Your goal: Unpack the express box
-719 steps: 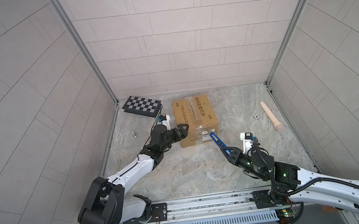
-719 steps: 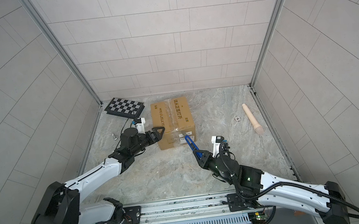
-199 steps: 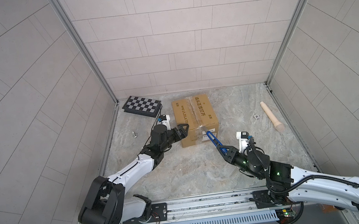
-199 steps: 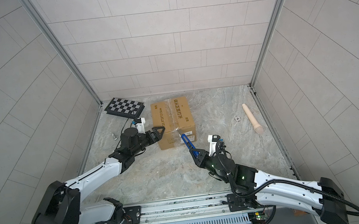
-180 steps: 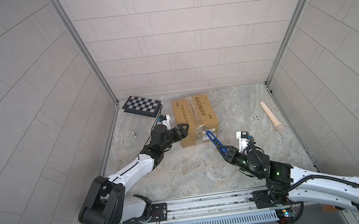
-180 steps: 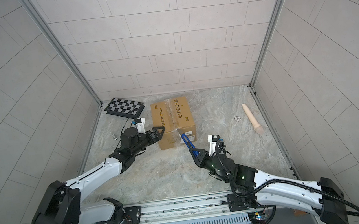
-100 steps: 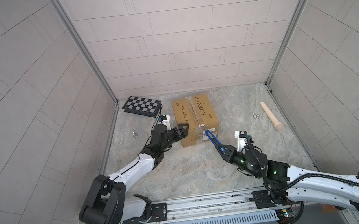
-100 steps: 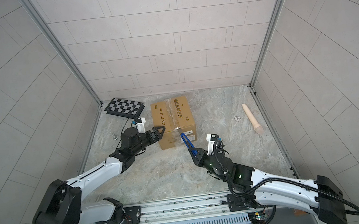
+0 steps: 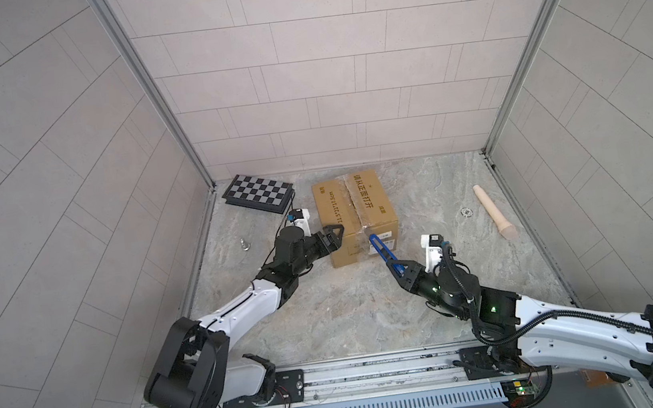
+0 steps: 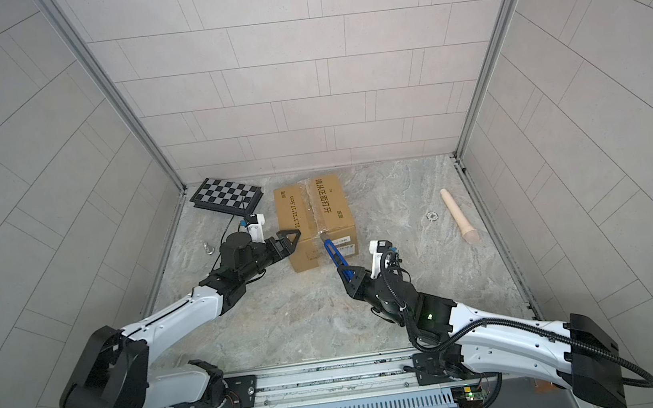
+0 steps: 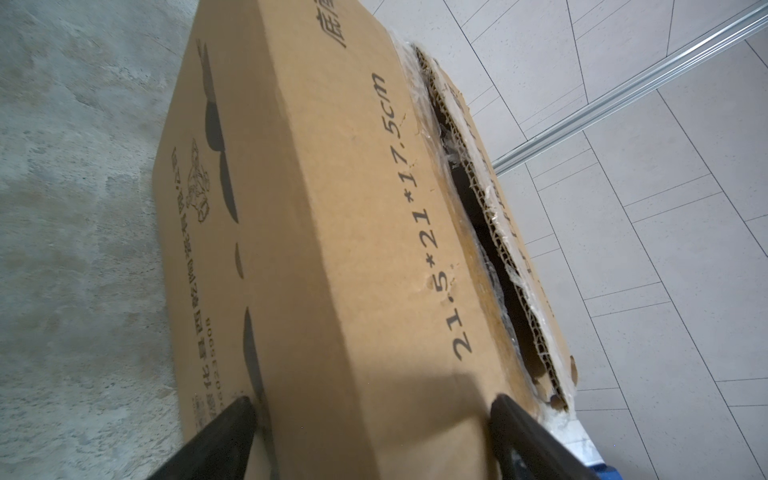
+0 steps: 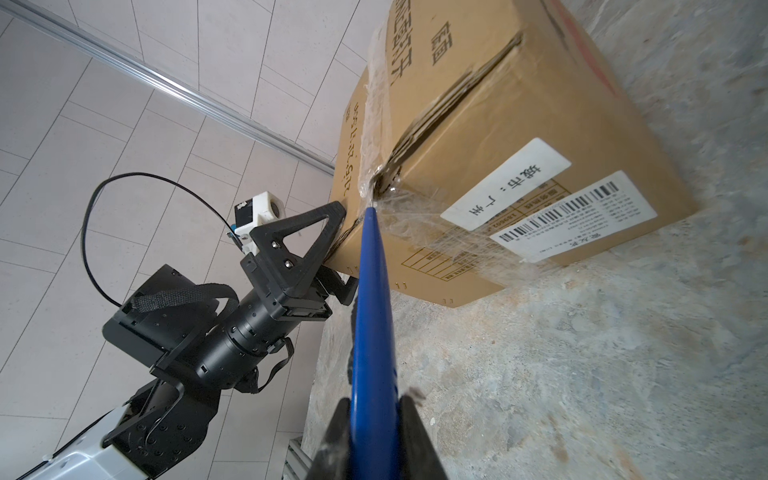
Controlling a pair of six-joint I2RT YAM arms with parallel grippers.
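The express box (image 9: 352,206) (image 10: 313,215) is a brown carton with black print, standing on the stone floor at the back middle. Its taped top seam (image 11: 465,199) gapes, showing torn corrugated edges. My left gripper (image 9: 335,239) (image 11: 374,409) is open and straddles the box's near left corner, one finger (image 12: 299,237) at the top edge. My right gripper (image 9: 396,266) (image 12: 374,405) is shut on a blue tool (image 9: 380,247) (image 12: 374,311). The tool's tip touches the crinkled clear tape at the box's near top edge, beside white labels (image 12: 507,187).
A black-and-white chequered board (image 9: 258,192) lies at the back left. A pale wooden stick (image 9: 493,211) and a small metal ring (image 9: 465,211) lie at the right, and a small metal piece (image 9: 244,244) at the left. Tiled walls close three sides.
My right arm has pushed the blue tool forward and to the left, so its tip has climbed the box's front face to the taped top edge. The left arm has held still.
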